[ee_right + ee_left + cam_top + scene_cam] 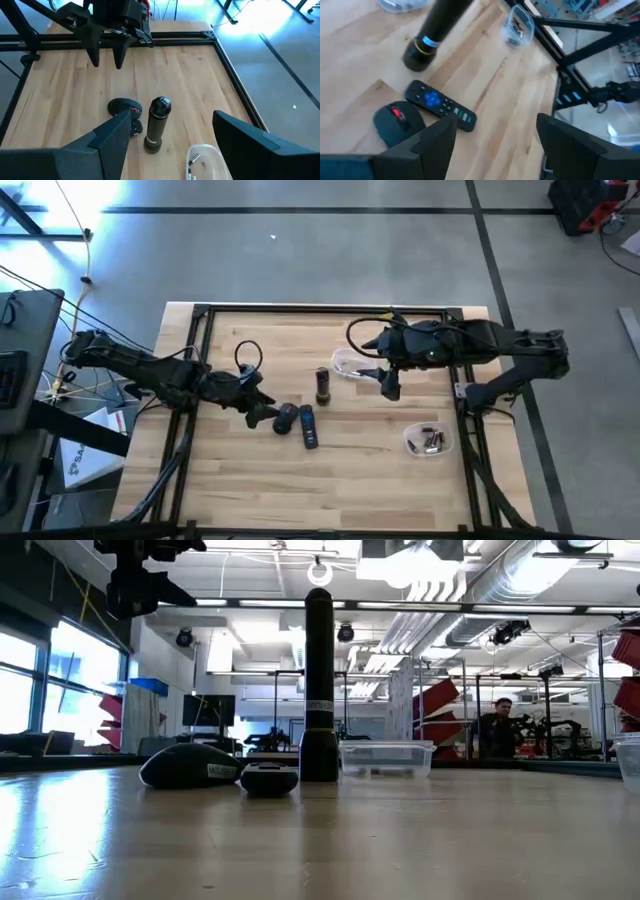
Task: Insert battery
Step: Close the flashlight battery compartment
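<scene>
Flashlight (322, 386) stands upright mid-desk, beside the remote (308, 427) and mouse (284, 419); batteries (432, 442) lie in a tub well apart. Both end effectors, left (262, 411) and right (390, 388), hover spread and empty. Best approach: the right fetches a battery while the left steadies the flashlight.

Table (350, 470) — flashlight (322, 386) stood upright near the middle. Mouse (285, 419) and remote (308, 427) lay side by side just to its front-left, remote to the right of mouse. Open container (350, 366) sat just right of the flashlight, toward the back; a second container (428, 440) — small items inside — stood well apart at the front-right.
</scene>
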Controlling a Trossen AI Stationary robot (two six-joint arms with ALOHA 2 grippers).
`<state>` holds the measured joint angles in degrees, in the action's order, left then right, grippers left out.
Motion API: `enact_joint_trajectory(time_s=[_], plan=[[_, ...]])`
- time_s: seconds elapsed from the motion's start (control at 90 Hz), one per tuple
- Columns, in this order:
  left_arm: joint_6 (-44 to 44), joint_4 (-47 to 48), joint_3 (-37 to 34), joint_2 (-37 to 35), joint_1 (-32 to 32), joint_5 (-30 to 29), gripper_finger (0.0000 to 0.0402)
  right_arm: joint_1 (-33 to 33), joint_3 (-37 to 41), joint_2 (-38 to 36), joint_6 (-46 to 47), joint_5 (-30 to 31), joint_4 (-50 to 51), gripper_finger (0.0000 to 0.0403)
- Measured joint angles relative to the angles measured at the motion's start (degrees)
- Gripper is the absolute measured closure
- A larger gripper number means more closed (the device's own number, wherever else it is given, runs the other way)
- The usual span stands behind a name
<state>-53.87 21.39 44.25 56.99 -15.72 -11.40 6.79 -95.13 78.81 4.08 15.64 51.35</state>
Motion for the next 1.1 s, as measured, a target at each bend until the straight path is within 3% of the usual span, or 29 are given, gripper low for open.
enact_joint_trajectory(time_s=[0.4,0.656,0.822,1.1], plan=[[-3.31,-1.97,0.0,0.0,0.0,-1.8,0.0147,0.0,0.0,0.0,0.0,0.02,0.0,0.0153],[5.49,-2.01,0.0,0.0,-0.07,-6.3,0.0147,0.0,0.0,0.0,0.0,0.02,0.0,0.0153],[10.97,-1.81,-0.31,0.04,-1.91,-5.52,0.0147,0.01,0.0,0.0,0.0,0.02,-0.02,0.0153],[7.4,-1.95,-0.31,0.0,-2.21,-2.4,0.0147,0.0,0.02,0.0,0.0,0.04,-0.02,0.0153]])
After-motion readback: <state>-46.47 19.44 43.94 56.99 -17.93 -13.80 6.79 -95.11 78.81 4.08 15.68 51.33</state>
